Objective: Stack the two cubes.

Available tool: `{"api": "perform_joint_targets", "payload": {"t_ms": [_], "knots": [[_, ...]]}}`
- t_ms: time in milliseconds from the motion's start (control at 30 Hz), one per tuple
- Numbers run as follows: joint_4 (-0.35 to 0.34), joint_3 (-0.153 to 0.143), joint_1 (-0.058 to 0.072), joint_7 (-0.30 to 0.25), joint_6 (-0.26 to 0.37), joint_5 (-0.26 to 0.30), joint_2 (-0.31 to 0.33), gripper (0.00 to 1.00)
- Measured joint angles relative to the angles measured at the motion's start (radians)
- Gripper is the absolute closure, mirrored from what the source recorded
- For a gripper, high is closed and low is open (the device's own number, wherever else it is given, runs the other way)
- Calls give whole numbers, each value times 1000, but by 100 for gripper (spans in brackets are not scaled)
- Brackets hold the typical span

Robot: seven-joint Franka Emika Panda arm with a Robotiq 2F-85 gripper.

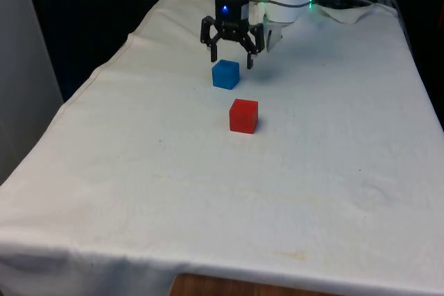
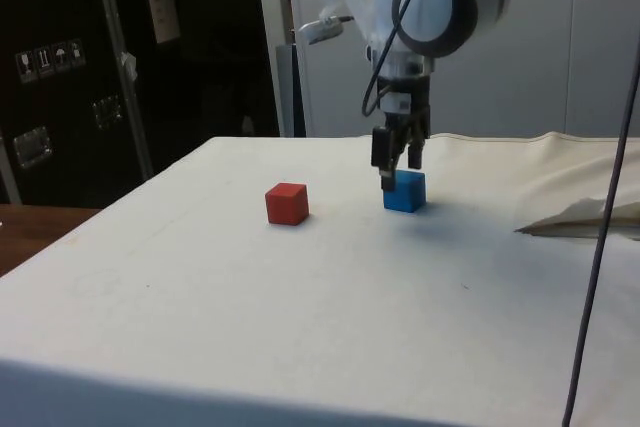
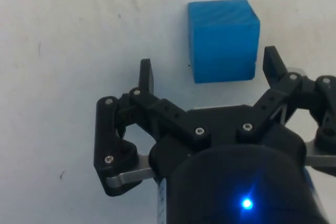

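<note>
A blue cube (image 1: 225, 74) rests on the white cloth in the far half of the table. A red cube (image 1: 243, 116) sits on the cloth a short way nearer the front camera, apart from the blue one. My gripper (image 1: 232, 58) hangs open just above and slightly behind the blue cube, holding nothing. From the side, the gripper (image 2: 398, 176) hovers at the blue cube (image 2: 405, 191), its tips about level with the cube's top, and the red cube (image 2: 287, 204) lies further off. In the wrist view the blue cube (image 3: 223, 39) lies ahead of the spread fingers (image 3: 146, 76).
Crumpled white cloth and cables (image 1: 350, 1) lie at the table's far end by the robot's base. A fold of cloth (image 2: 585, 217) shows in the side view. The tablecloth's left edge (image 1: 90, 84) drops off beside a dark gap.
</note>
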Motion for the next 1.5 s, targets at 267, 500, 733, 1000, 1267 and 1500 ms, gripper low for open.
{"api": "perform_joint_targets", "payload": {"t_ms": [267, 500, 733, 1000, 1267, 1500], "knots": [[-5, -26, -10, -32, 86, 2, 82, 0], [-4, -34, -13, -43, 147, 2, 133, 0], [-3, -28, -11, -33, 184, 2, 139, 0], [-1, -20, -10, -24, 186, 2, 118, 0], [-3, -21, -10, -23, 186, 2, 118, 0], [-4, -21, -10, -19, 193, 2, 128, 66]]}}
